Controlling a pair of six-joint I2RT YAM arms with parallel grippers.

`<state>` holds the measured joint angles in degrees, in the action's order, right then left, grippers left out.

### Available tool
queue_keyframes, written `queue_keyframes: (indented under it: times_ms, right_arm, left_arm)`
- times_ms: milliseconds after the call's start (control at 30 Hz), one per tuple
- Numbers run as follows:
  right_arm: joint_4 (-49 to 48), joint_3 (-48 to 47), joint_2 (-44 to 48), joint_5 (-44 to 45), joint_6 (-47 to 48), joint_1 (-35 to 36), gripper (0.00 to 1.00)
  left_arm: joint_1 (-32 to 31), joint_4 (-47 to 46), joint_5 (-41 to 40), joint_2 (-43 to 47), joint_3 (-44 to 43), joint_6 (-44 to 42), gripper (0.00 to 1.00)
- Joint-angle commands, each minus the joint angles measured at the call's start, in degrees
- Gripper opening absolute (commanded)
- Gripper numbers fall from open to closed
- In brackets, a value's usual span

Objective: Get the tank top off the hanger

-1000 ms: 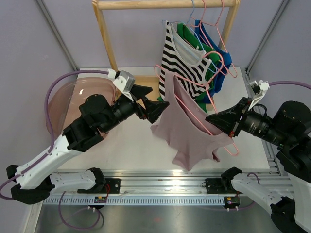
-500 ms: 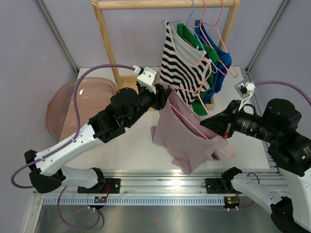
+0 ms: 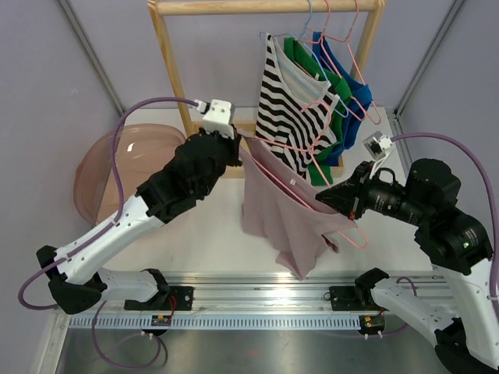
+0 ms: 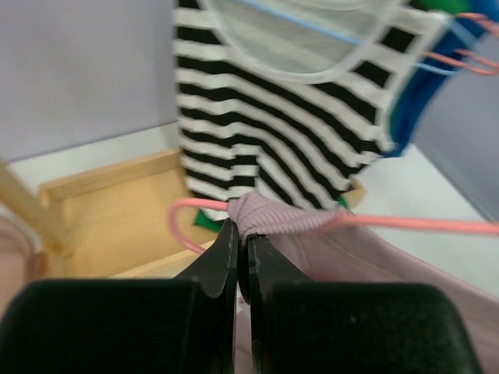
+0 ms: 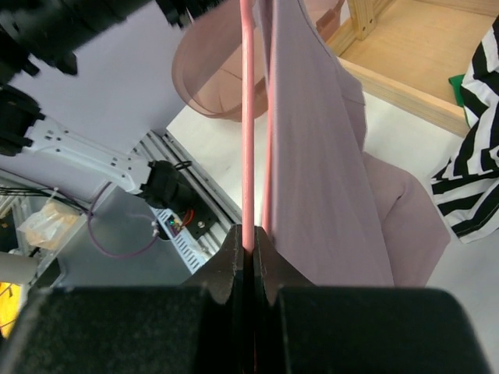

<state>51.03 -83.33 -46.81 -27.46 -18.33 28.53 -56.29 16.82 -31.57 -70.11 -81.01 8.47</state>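
strap of the tank top (image 3: 281, 210) is pinched by the closed left gripper (image 4: 242, 238), hanger (image 5: 247, 117) clamped tight in the right gripper (image 5: 249, 238). next, the strap probably needs to be pulled off the hanger's end.

A: How do I have the left arm (image 3: 175, 183) sitting?

B: Reaching up and away from its base at the near left, wrist turned toward the middle. The left fingers (image 4: 228, 245) are pressed together, only a hairline showing between the tips.

A: And the right arm (image 3: 437, 210)?

B: I see it bent at the elbow, forearm roughly level and pointing left toward the centre. The right fingers (image 5: 236, 253) are clamped flat against each other. The left tips sit farther back than the right ones, well apart.
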Motion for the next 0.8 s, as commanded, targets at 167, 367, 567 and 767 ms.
queue_keyframes:
  times_ms: [167,367,567,767]
  right_arm:
    - [-14.6,12.3,4.2,-6.7,5.9,0.5,0.00]
    - [-23.5,18.0,6.0,-9.4,6.5,0.4,0.00]
    - [-37.8,24.8,9.4,-9.3,3.8,0.5,0.00]
    - [-59.0,31.0,8.8,7.0,-5.7,0.5,0.00]
  left_arm:
    - [18.8,11.7,-4.4,4.6,-1.0,16.0,0.00]
    - [24.7,16.2,1.9,5.0,0.4,18.7,0.00]
    - [25.0,16.1,11.0,7.6,3.5,20.6,0.00]
    - [24.7,-0.2,39.4,15.1,17.7,22.7,0.00]
